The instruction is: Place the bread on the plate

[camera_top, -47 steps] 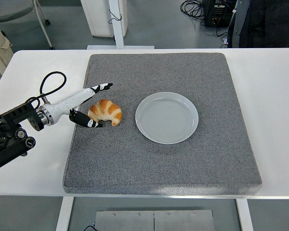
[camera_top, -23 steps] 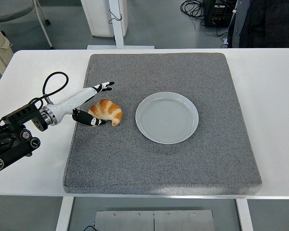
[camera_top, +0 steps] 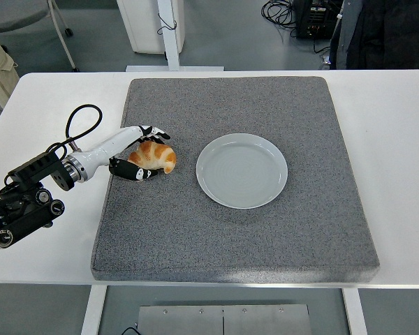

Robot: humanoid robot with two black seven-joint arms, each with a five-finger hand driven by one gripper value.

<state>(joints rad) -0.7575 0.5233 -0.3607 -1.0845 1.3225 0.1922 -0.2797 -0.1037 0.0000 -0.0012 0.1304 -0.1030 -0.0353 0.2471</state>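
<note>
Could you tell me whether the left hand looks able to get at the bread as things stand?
Probably yes: the left hand is already at the bread, fingers curling over it and thumb below, with nothing in between.

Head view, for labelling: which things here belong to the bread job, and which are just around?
Job things:
- bread on the mat, left of the plate
- plate, bare
- left robot hand, fingers closing around the bread

Just around:
- grey mat
- white table
- black cable loop by the left arm
- chair, top left
</note>
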